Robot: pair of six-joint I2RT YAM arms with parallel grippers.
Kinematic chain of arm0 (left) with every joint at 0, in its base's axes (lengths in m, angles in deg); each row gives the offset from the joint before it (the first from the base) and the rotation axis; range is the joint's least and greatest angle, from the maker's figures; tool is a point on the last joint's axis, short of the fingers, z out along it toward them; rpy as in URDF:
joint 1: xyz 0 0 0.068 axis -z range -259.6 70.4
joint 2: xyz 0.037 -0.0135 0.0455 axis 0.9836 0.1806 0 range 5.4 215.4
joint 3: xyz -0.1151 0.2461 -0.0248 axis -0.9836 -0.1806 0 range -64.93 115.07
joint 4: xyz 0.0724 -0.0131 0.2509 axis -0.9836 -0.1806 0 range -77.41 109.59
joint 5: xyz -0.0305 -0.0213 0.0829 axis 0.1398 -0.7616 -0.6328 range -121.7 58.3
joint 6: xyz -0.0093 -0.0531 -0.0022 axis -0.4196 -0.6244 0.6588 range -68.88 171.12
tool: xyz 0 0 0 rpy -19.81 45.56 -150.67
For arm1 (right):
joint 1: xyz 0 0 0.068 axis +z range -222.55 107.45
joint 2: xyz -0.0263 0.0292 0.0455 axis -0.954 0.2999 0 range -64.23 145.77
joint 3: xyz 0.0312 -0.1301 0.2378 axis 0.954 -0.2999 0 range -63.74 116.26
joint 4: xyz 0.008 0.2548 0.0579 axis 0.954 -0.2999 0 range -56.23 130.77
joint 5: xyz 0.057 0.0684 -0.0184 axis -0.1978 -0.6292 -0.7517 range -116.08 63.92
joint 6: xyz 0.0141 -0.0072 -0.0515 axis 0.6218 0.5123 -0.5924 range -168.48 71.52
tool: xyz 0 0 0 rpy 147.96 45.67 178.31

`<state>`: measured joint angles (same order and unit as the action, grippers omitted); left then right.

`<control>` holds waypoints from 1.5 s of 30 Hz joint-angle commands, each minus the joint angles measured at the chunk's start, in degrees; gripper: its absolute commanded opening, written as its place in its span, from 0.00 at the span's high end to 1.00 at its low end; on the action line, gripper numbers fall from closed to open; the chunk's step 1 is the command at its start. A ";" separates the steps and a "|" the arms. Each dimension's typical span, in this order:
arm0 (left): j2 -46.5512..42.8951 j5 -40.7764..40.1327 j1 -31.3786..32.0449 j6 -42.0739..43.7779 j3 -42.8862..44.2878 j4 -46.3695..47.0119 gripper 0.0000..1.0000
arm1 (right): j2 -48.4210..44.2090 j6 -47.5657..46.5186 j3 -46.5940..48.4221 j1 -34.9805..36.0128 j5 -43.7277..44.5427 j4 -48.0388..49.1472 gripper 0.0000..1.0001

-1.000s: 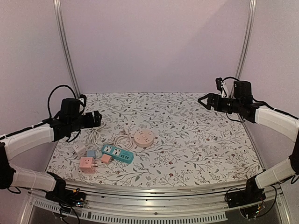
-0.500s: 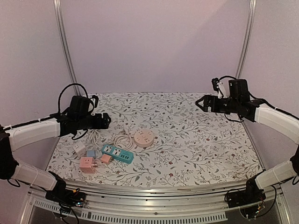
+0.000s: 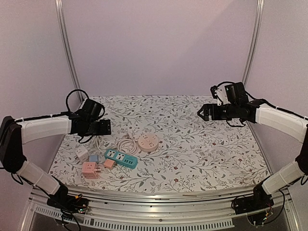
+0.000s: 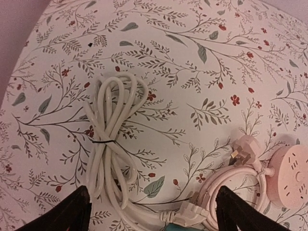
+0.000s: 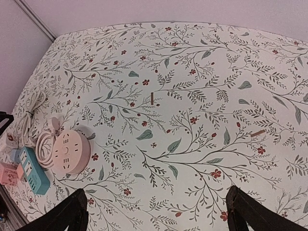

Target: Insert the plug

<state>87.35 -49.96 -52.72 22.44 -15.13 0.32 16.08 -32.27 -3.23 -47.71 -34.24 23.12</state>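
Note:
A round pink power strip [image 3: 148,142] with its coiled pink cord [image 3: 126,144] lies left of centre on the floral cloth. Its pink plug [image 4: 243,149] rests beside it. A teal power strip [image 3: 121,158] lies in front, and a white plug [image 4: 192,211] lies at its far end. A tied white cord bundle [image 3: 97,140] lies to the left. My left gripper [image 3: 103,127] hovers open and empty above the white cord, with the white plug between its fingertips in the left wrist view [image 4: 154,216]. My right gripper [image 3: 204,113] is open and empty, high over the right half [image 5: 161,219].
A pink cube adapter [image 3: 89,169], a white cube adapter [image 3: 81,153], a small blue adapter [image 3: 93,158] and a small orange adapter [image 3: 109,163] sit near the front left. The metal table rail [image 3: 159,195] runs along the near edge. Frame posts stand at the back corners.
My left gripper has moved down, over the white cord bundle. My right gripper has moved down. The objects on the cloth have not moved.

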 commanded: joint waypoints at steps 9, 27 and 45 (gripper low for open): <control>-12.51 -17.73 -0.50 -21.56 -4.88 -21.40 0.06 | 5.93 0.49 3.30 1.60 4.36 -3.52 0.01; -24.80 -15.79 -0.64 -38.42 -13.35 -30.87 0.09 | 10.47 -1.09 3.22 1.61 5.88 -3.31 0.01; -20.20 -12.17 -2.05 -43.97 -17.15 -24.13 0.18 | 11.39 -1.66 3.11 1.58 7.73 -3.79 0.01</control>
<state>67.86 -62.73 -53.62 -20.99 -30.80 -28.16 26.27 -33.41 -1.13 -46.40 -27.60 20.19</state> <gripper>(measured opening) 0.828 0.988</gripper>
